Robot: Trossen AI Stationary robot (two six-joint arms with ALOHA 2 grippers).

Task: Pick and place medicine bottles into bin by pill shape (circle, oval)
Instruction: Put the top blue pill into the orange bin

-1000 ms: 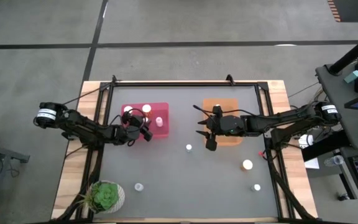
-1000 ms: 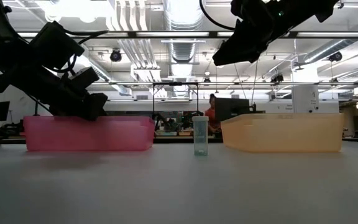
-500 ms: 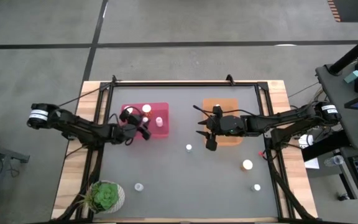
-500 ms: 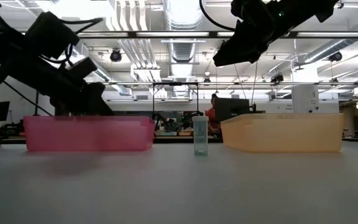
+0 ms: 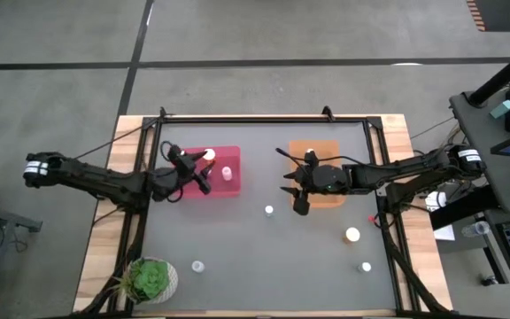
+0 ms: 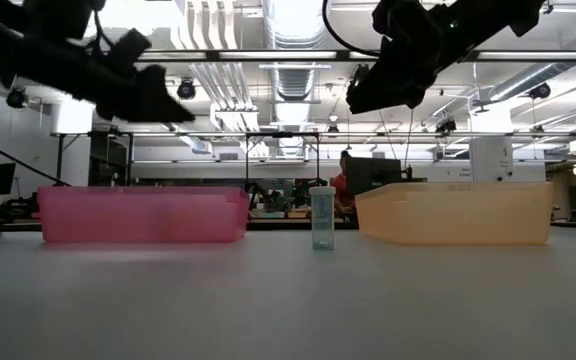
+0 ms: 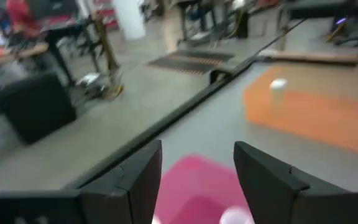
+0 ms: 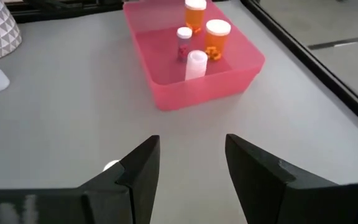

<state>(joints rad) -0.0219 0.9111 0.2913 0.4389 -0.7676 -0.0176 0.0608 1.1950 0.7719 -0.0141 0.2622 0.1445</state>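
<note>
Two claws raised over the trays, both spread and empty; no readable writing on any bottle.

The grey table carries a pink tray directly beneath the left claw and an orange tray just behind and under the right claw. Both claws hang clear of the surface, fingers apart, nothing between them. In the pink tray, ahead of the right claw, stand four bottles: two orange-bodied, two pale. One white-capped bottle stands in the orange tray. A narrow clear bottle stands on the table just beside the right claw, between the trays. Three more bottles lie well off from both claws toward the near edge. A potted plant occupies the near corner, well to the near side of the left claw. Labels are too small to read.
</note>
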